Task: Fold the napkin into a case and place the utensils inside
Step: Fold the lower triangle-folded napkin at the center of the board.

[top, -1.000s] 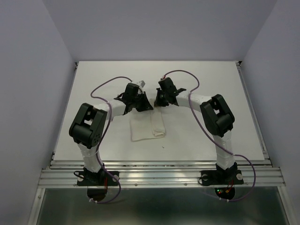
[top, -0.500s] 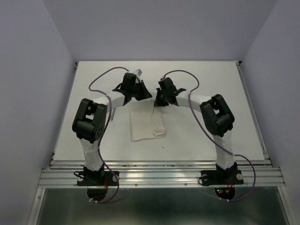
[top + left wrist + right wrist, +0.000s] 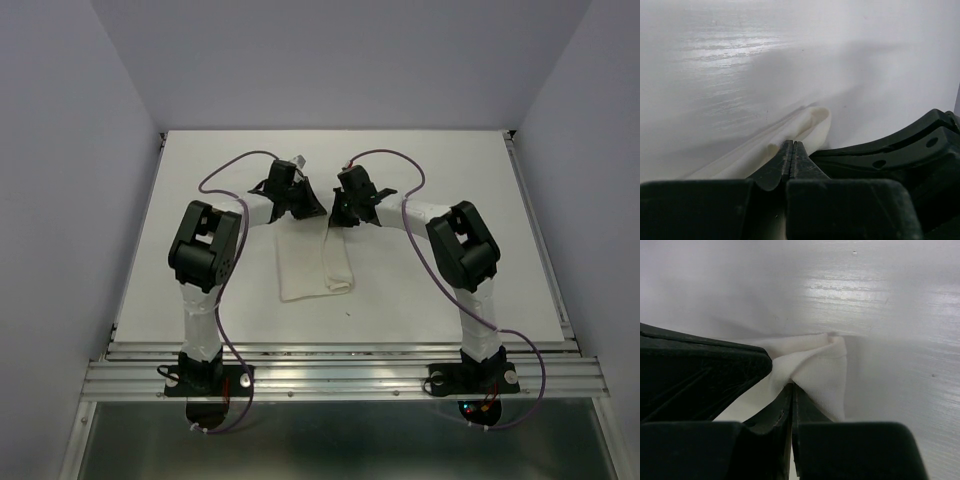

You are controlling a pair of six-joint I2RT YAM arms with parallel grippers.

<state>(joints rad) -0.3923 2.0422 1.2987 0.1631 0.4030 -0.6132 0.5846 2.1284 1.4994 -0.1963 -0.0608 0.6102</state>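
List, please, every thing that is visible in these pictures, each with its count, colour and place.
Thin white cloth napkin: one, white, partly folded, at the middle of the table between the arms.
Flat white table: one, white, under everything.
Metal cutlery: none in view.
Silver metal rail: one, silver, along the near table edge.
Pale lilac walls: three, lilac, left, right and behind.
Thin purple cables: two, purple, one looping from each arm.
Left arm: one, black and white, near left; jaws shut on the napkin's far edge.
Right arm: one, black and white, near right; jaws shut on the napkin's far edge.
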